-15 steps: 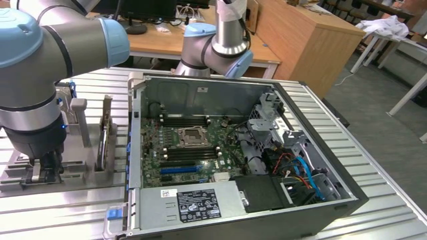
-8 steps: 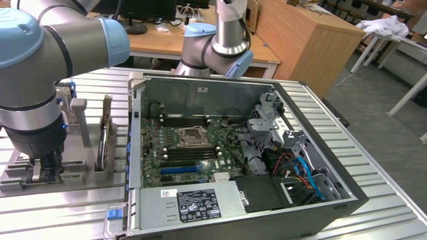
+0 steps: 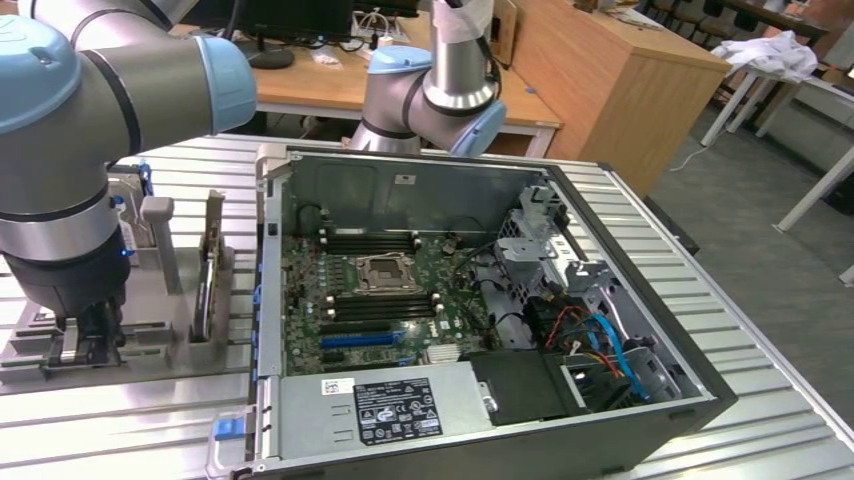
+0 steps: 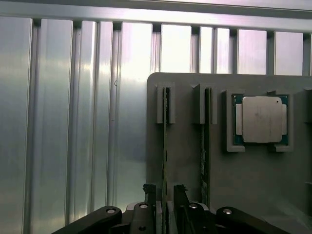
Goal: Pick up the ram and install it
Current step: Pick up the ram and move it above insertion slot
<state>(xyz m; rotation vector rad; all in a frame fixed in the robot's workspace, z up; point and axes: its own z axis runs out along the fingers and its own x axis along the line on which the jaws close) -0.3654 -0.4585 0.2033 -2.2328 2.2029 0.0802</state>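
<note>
Tool (image 4: 165,193) is hanging low over the grey holder tray (image 4: 187,161) on the slatted metal bench (image 4: 73,126). Fingers (image 4: 150,197) are spread and sitting either side of the ram (image 4: 166,141). Slim gaps are showing on both sides, so nothing is being pinched. Ram is standing upright on its long edge in a slot of the tray, one end tucked between two grey posts. Second stick (image 4: 204,146) is standing parallel just beside it in the next slot, between the ram and the square silver processor (image 4: 262,119). Processor is lying flat in its own pocket of the tray. In the exterior view, arm (image 3: 80,150) is reaching down to the tray on the exterior view's left. Open computer case (image 3: 694,400) is lying to the exterior view's right on the same bench, with the motherboard (image 3: 387,290) facing up.
</note>
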